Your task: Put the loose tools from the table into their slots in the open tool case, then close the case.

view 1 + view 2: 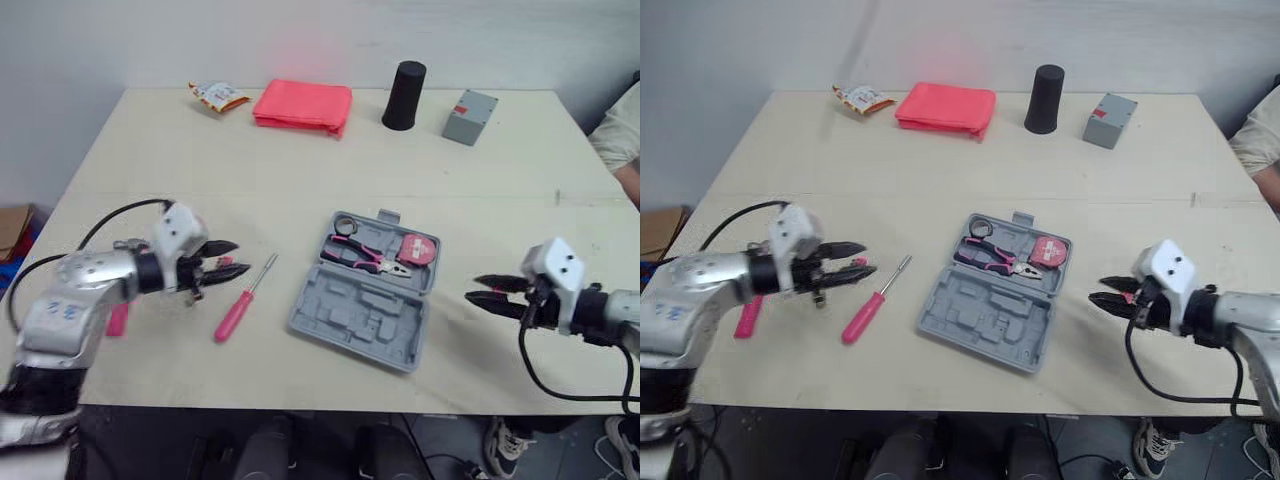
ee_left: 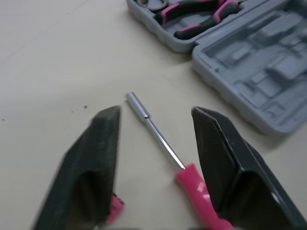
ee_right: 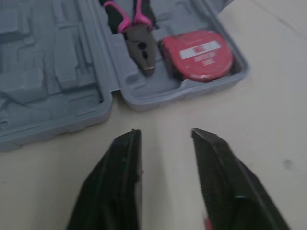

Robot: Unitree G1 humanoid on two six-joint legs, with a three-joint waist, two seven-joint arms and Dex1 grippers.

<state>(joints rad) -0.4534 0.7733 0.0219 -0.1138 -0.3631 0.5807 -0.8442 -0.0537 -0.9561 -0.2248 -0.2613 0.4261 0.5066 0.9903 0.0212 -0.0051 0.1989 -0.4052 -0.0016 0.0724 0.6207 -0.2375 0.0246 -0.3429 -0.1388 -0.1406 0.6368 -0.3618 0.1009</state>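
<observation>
Pink-handled steel screwdriver (image 1: pixel 243 300) awaits pickup beside left gripper's (image 1: pixel 240 256) spread fingers; next, lower and pinch handle. Right gripper (image 1: pixel 474 290) likewise spread, empty.

Setting: looks like a robot test lab or a plain trial room. Evidence: one bare pale table (image 1: pixel 300 160) stands against a blank white wall (image 1: pixel 300 40). Unrelated props sit along its far edge: folded pink cloth (image 1: pixel 302 105), black cup (image 1: pixel 404 96), small grey box (image 1: pixel 469 116), snack packet (image 1: pixel 218 96). Cardboard box (image 1: pixel 12 228) on the floor at left. A person's sleeve (image 1: pixel 618 125) at the right edge.
</observation>
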